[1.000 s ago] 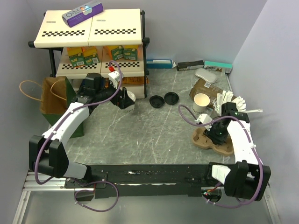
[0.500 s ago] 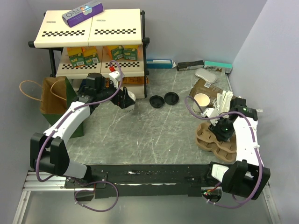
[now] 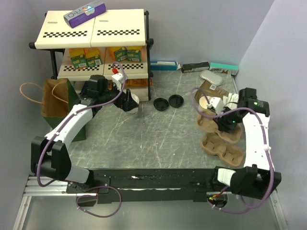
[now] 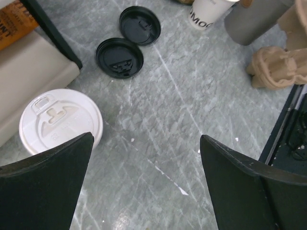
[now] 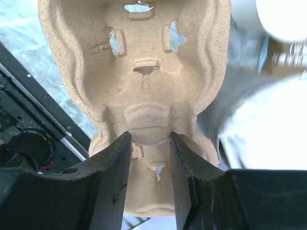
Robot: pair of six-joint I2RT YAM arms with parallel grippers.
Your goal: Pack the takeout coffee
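Observation:
A white-lidded takeout coffee cup (image 4: pixel 60 122) stands by the shelf foot, also seen from above (image 3: pixel 135 100). My left gripper (image 4: pixel 146 139) hangs open just beside it, over bare table, its left finger overlapping the cup's edge; in the top view the left gripper (image 3: pixel 126 102) is close to the cup. An open white cup (image 3: pixel 205 102) stands at the right, seen too in the left wrist view (image 4: pixel 208 12). My right gripper (image 5: pixel 146 136) is shut on the middle ridge of a brown pulp cup tray (image 5: pixel 134 48), held above the table (image 3: pixel 211 124).
A second pulp tray (image 3: pixel 223 149) lies on the table near the front right. Two black lids (image 3: pixel 161 103) (image 3: pixel 175 100) sit mid-table. A grey tumbler (image 4: pixel 254 19) of white sticks stands by the open cup. Green paper bag (image 3: pixel 53 96) and shelf (image 3: pixel 91 28) stand at left.
My right gripper has lifted the top pulp tray off the one beneath and carried it away from me, toward the open cup. The left arm has not moved.

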